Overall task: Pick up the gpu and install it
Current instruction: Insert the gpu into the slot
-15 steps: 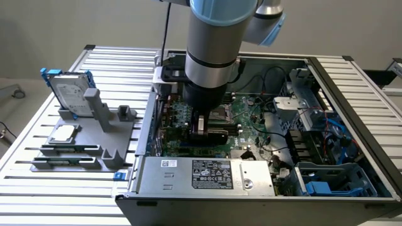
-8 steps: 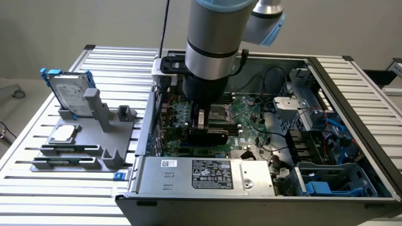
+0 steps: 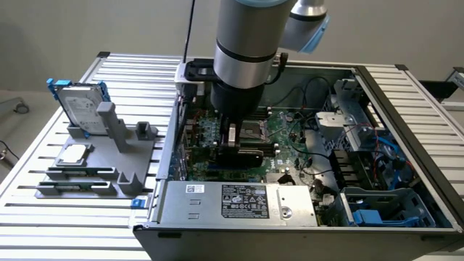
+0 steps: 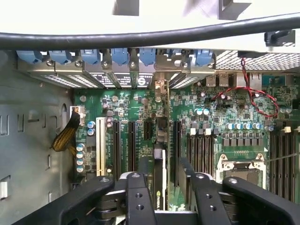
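Note:
The gpu (image 3: 240,156) stands on edge on the green motherboard (image 3: 290,136) inside the open computer case, its black shroud facing the front. In the wrist view the gpu (image 4: 159,187) appears edge-on in line with a black expansion slot, its silver bracket (image 4: 161,89) reaching the case's rear slot openings. My gripper (image 3: 232,142) hangs straight down over the card. My gripper (image 4: 165,171) straddles the card with its black fingers (image 4: 139,197) on either side. One finger lies close against the card, and a gap shows at the other, so the jaws stand open.
A grey fixture (image 3: 108,163) at the exterior view's left holds a silver hard drive in a blue frame (image 3: 76,106) and a small square CPU chip (image 3: 73,155). The power supply (image 3: 232,201) fills the case front. Drive cages and cables (image 3: 362,136) crowd the exterior view's right. A CPU socket (image 4: 241,166) lies beside the slots.

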Motion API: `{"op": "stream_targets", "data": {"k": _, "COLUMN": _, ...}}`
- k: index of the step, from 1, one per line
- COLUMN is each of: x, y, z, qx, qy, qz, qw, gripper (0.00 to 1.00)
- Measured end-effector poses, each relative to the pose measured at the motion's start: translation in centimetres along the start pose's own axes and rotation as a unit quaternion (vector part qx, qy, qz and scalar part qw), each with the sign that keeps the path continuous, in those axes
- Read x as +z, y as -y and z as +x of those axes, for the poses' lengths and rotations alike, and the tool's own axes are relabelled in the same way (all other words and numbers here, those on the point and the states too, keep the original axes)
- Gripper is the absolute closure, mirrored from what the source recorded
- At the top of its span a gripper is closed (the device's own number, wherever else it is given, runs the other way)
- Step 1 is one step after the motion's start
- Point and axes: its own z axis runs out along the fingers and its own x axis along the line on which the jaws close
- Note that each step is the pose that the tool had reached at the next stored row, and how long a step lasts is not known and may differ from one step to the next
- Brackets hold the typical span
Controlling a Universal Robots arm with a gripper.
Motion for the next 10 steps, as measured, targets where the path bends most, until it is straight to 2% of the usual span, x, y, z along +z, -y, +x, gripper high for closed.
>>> {"op": "stream_targets", "data": {"k": 2, "x": -0.24, "y": -0.02, "z": -0.02, "qx": 0.0, "qy": 0.0, "qz": -0.0009, "qw": 1.0, "gripper": 0.75}}
{"op": "stream_targets", "data": {"k": 3, "x": -0.35, "y": -0.03, "z": -0.03, "qx": 0.0, "qy": 0.0, "qz": -0.0012, "qw": 1.0, "gripper": 0.75}}
{"op": "stream_targets", "data": {"k": 4, "x": -0.43, "y": -0.04, "z": -0.04, "qx": 0.0, "qy": 0.0, "qz": -0.0016, "qw": 1.0, "gripper": 0.86}}
{"op": "stream_targets", "data": {"k": 6, "x": -0.45, "y": -0.04, "z": -0.05, "qx": 0.0, "qy": 0.0001, "qz": -0.0018, "qw": 1.0, "gripper": 0.89}}
{"op": "stream_targets", "data": {"k": 10, "x": -0.47, "y": 0.02, "z": -0.08, "qx": 0.0, "qy": 0.0, "qz": -0.0019, "qw": 1.0, "gripper": 0.89}}
